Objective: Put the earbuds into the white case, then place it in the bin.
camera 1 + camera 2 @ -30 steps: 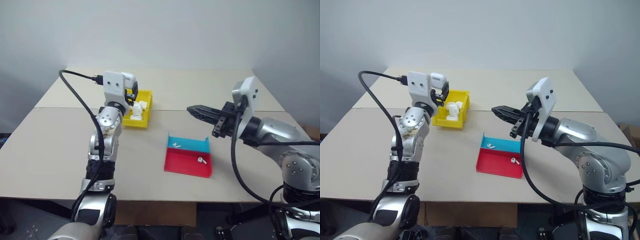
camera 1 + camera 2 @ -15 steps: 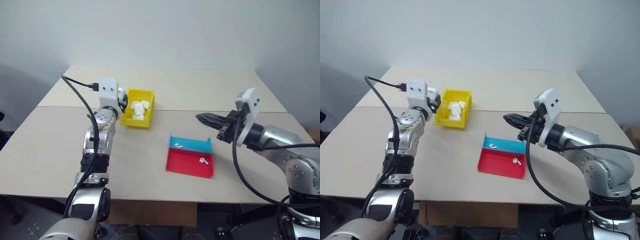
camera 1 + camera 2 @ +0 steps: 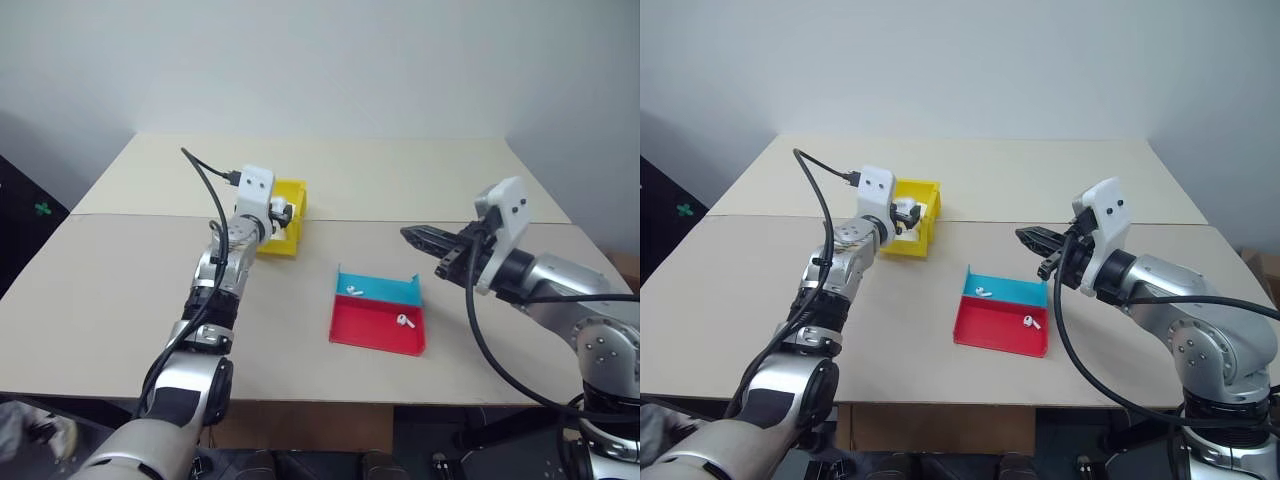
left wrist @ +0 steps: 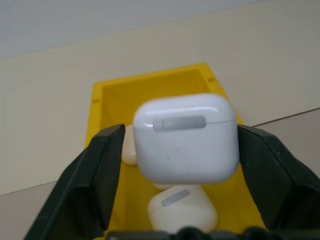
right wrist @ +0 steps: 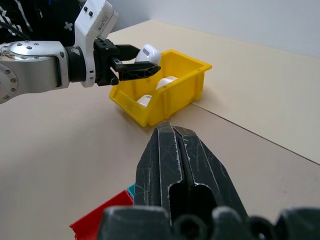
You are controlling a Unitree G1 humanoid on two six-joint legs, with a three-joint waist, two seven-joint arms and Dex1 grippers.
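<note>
A: Where's the white case (image 4: 186,138)?
B: Center of the left wrist view, between the left gripper (image 4: 182,150)'s fingers, which stand apart w/ a thin gap only on the case's left, above the yellow bin (image 3: 291,196). More cases lie in the bin.
A: Right gripper (image 3: 1024,235)?
B: Fingers pressed together, empty, right of center. Two earbuds (image 3: 353,291) lie on the red-and-blue tray (image 3: 372,330), lower center.

a glossy white plastic case (image 4: 185,138) above a smooth yellow plastic bin (image 4: 107,95) on the matt table (image 3: 120,290).
</note>
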